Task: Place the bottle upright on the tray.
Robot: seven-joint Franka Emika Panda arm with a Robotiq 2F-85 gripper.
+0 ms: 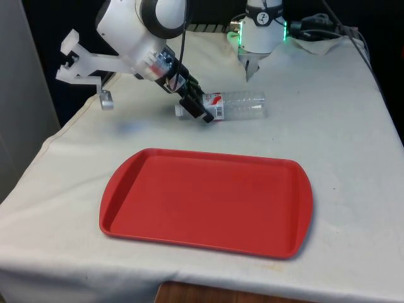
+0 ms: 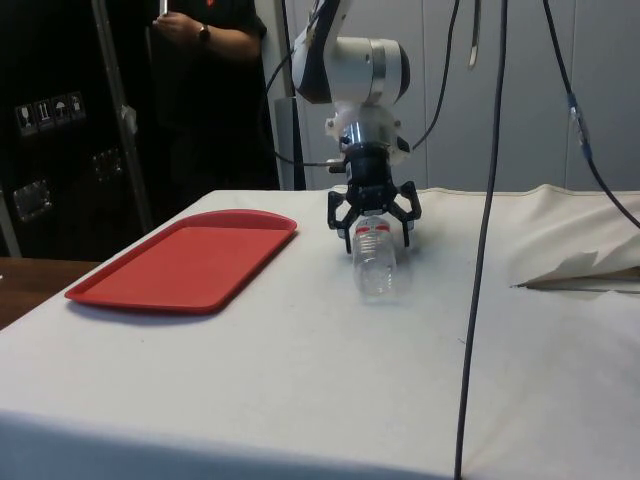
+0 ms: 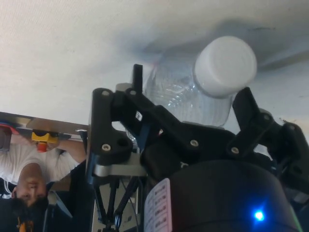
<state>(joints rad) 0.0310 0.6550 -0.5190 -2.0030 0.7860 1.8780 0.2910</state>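
A clear plastic bottle (image 1: 243, 104) with a white cap and a red-and-white label lies on its side on the white cloth, beyond the tray's far edge. The red tray (image 1: 208, 202) rests flat nearer the front and holds nothing. My gripper (image 1: 201, 108) is tilted down at the bottle's cap end. In the side view the gripper (image 2: 373, 222) stands open, with its fingers spread on either side of the bottle (image 2: 378, 262) and a gap on each side. In the wrist view the white cap (image 3: 226, 65) and the bottle's neck lie between the fingers of the gripper (image 3: 193, 101).
The red tray (image 2: 185, 260) is at the side view's left. A person (image 2: 200, 30) in dark clothes stands behind the table there. Cables (image 2: 485, 200) hang in front of the side camera. Rumpled cloth (image 1: 325, 41) lies at the far end.
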